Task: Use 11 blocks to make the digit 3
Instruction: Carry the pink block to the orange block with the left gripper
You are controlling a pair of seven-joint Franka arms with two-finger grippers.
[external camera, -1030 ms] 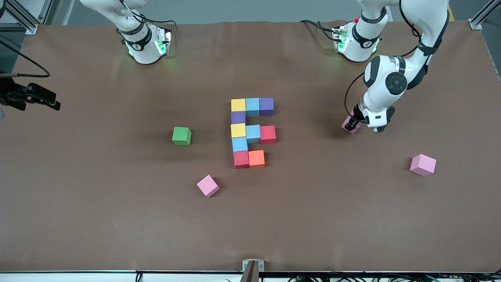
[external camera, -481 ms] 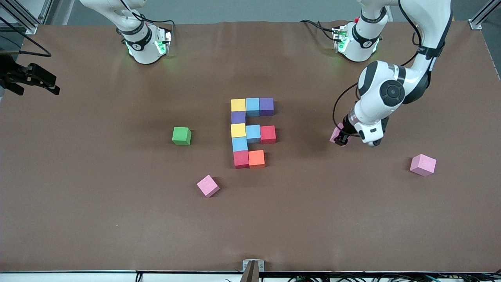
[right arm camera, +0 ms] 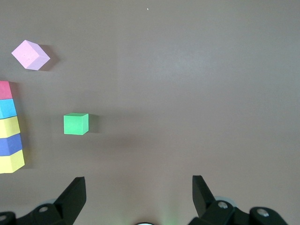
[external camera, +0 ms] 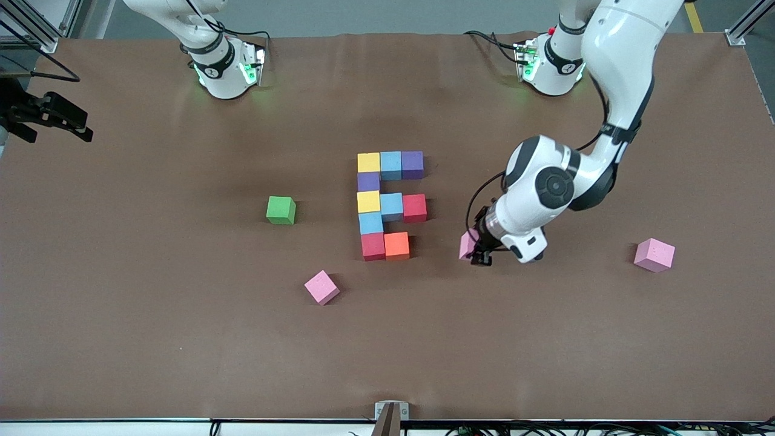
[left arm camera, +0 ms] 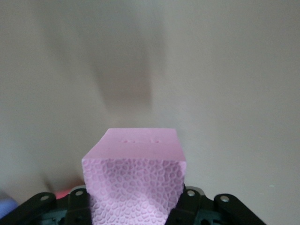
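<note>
The blocks are small matte cubes with crisp edges; the pink cube pinched between the left gripper's fingers shows, in the left wrist view, a pebbled, cell-like foam texture on one face and a smooth top. That gripper is pressed onto the cube's sides and carries it above the bare table, over a spot just toward the left arm's end from the orange cube; whether the cube clears the surface is hard to judge.

The digit 3 stands at mid-table as ten touching cubes: a top bar of yellow, blue and purple, a single purple below the yellow, a middle bar of yellow, blue and red, a single blue, then a red and the orange in the bar nearest the front camera.

Two more pink cubes lie loose: one nearer the camera than the figure, turned askew, another toward the left arm's end. A green cube sits toward the right arm's end.

The right gripper waits high with its fingers spread wide, over the table's edge at the right arm's end.

The table is covered in a flat brown matte sheet, slightly wrinkled near the bases, framed by aluminium rails.
</note>
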